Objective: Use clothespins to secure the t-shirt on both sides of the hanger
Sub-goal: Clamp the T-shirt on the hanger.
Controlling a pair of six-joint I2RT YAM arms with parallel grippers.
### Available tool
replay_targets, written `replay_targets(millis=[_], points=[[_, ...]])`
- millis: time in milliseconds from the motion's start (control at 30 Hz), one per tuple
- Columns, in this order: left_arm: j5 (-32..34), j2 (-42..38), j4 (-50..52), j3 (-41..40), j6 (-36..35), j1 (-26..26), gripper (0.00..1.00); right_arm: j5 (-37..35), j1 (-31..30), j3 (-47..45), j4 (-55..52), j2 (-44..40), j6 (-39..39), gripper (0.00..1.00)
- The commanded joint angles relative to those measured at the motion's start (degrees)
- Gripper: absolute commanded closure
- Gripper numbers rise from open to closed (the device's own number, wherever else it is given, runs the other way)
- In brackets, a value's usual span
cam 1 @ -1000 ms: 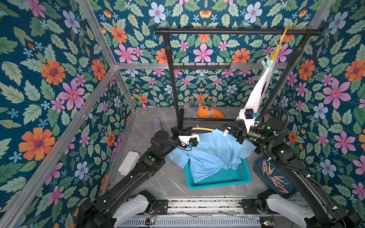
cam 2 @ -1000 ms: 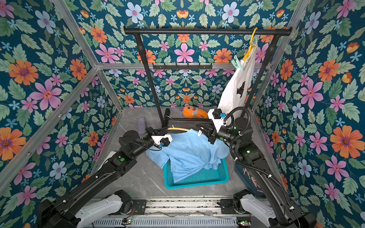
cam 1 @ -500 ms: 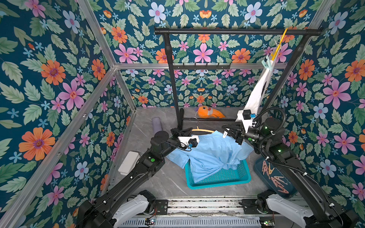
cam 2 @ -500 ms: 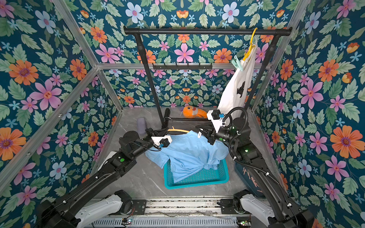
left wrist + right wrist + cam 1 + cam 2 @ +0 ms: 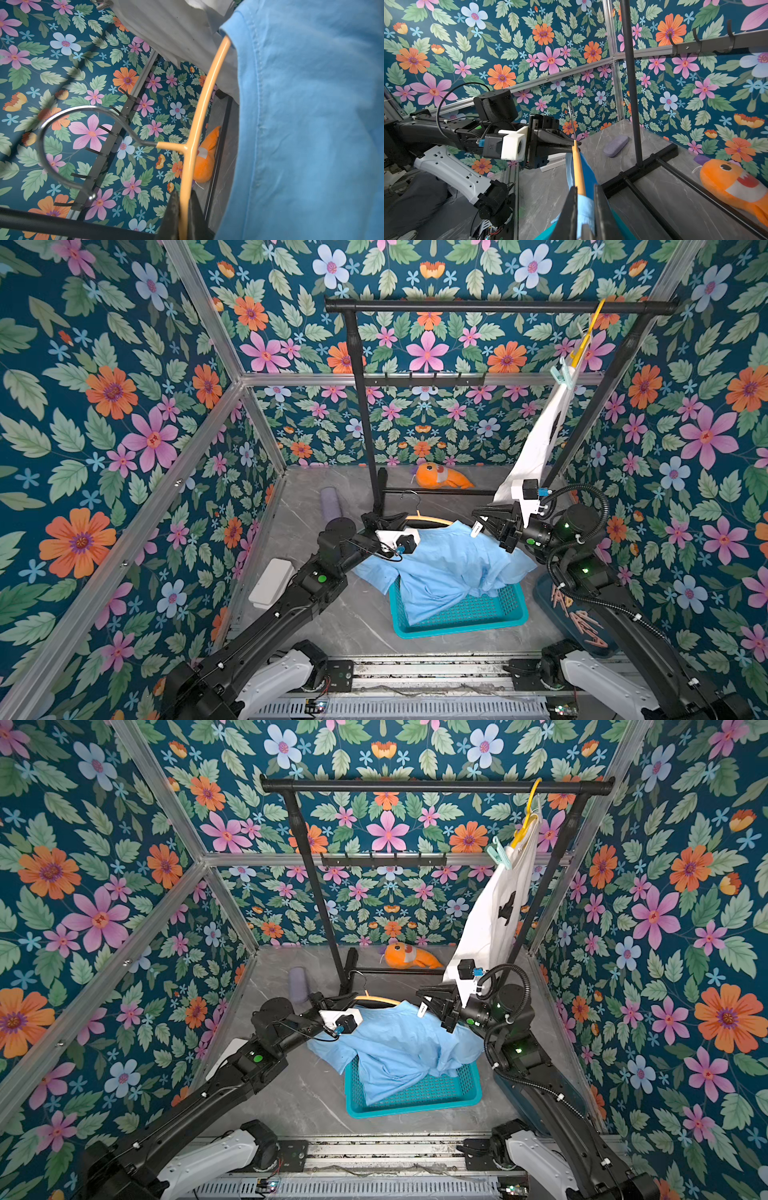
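Note:
A light blue t-shirt (image 5: 449, 568) (image 5: 399, 1048) is draped on an orange hanger (image 5: 430, 519) (image 5: 199, 108) and trails into the teal basket (image 5: 498, 614). My left gripper (image 5: 405, 517) (image 5: 184, 207) is shut on the hanger's bare bar near the hook. My right gripper (image 5: 478, 518) (image 5: 583, 199) is shut on the shirt-covered end of the hanger. Pinkish clothespins (image 5: 582, 622) lie in a dark bin at the right. A mint green clothespin (image 5: 559, 375) (image 5: 498, 855) sits on the hung white shirt.
A black clothes rack (image 5: 498, 306) stands at the back, with a white shirt (image 5: 540, 439) on a yellow hanger at its right end. An orange plush fish (image 5: 442, 477), a purple case (image 5: 330, 504) and a white box (image 5: 272, 583) lie on the grey floor.
Both grippers keep their hold. The right arm has shifted slightly; the hanger and shirt have barely moved.

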State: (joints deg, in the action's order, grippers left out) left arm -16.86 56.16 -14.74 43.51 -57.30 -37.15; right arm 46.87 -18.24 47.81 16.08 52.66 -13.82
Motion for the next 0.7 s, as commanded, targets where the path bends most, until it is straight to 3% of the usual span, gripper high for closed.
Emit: replay_targets(millis=[0, 300, 433, 667], points=[[-0.23, -0.80, -12.53, 0.32, 6.66, 0.52, 1.00, 1.59, -0.10, -0.72, -1.57, 0.09, -1.23, 1.00], [-1.68, -1.54, -14.15, 0.53, 9.11, 0.78, 1.00, 3.74, -0.13, -0.65, -5.56, 1.52, -0.68, 1.00], [-1.84, -1.67, -15.53, 0.19, 10.25, 0.91, 1.00, 4.78, -0.02, -4.49, 3.40, 1.28, -6.84, 1.00], [-2.57, -1.58, -16.44, 0.44, 11.79, 1.03, 1.00, 7.48, -0.07, -5.08, 7.08, 2.75, -12.10, 1.00]])
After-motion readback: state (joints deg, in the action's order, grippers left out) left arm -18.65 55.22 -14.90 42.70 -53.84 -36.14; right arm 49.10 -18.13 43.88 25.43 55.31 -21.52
